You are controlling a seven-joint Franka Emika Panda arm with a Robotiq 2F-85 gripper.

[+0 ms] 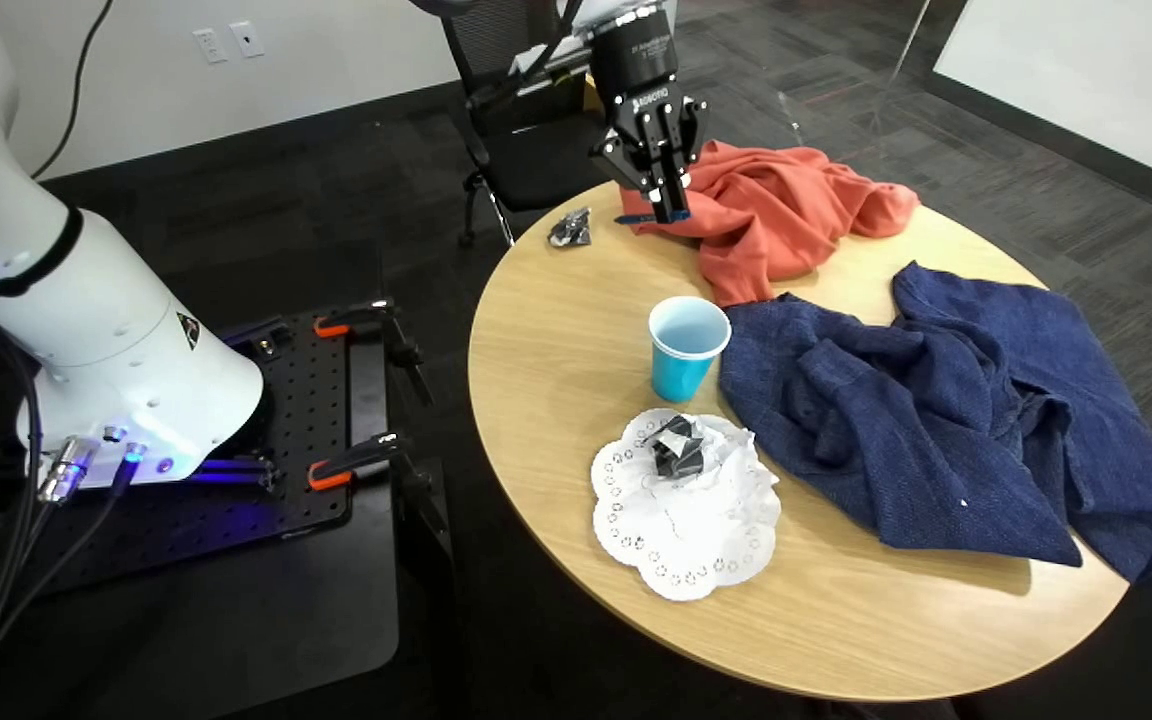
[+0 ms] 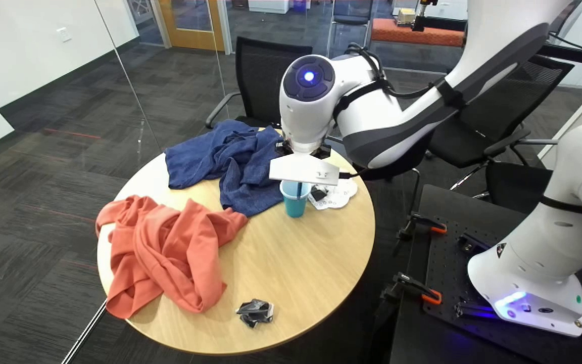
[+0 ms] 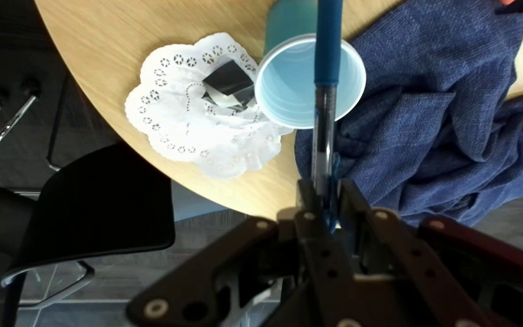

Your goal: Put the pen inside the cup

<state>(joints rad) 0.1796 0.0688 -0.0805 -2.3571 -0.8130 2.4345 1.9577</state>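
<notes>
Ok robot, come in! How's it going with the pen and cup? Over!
Gripper holds pen. Pen not in cup yet. Blue cloth beside cup, not covering its mouth.

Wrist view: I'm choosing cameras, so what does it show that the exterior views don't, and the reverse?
Wrist view only: the clear barrel of the pen, indistinct elsewhere.

Exterior views only: the robot's base and a crumpled black scrap by itself on the table.

Shared by all: the pen, the blue cup, the white doily and the navy cloth.
</notes>
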